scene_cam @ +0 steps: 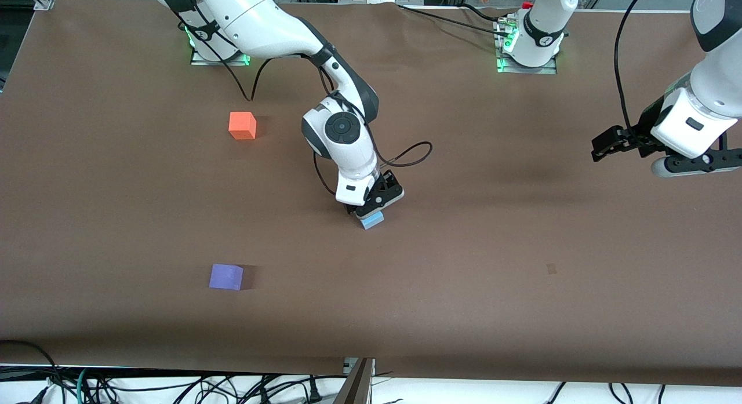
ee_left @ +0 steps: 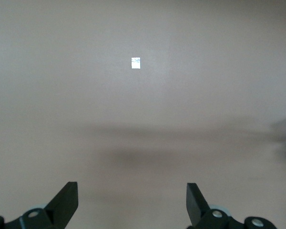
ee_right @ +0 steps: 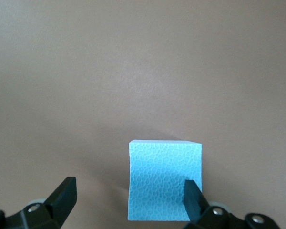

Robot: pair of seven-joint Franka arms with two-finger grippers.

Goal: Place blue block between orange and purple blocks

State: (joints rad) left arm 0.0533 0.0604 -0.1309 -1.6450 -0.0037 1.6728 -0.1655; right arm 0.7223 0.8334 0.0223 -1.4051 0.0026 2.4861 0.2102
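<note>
Brown paper covers the table (scene_cam: 522, 230) you are working on. Your right gripper (scene_cam: 371, 210) is down over the blue block (scene_cam: 372, 220), which sits on the table near the middle; its jaws are spread wide, one finger (ee_right: 193, 198) beside the block and the other well clear. You see the orange block (scene_cam: 242, 125) and the purple block (scene_cam: 226, 276) well apart, toward the right arm's end, purple nearer the front camera. Your left gripper (scene_cam: 606, 144) waits in the air over its own end, jaws spread.

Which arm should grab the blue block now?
Right. The right gripper is open, right over the blue block. The left gripper waits open over bare table at its own end.
</note>
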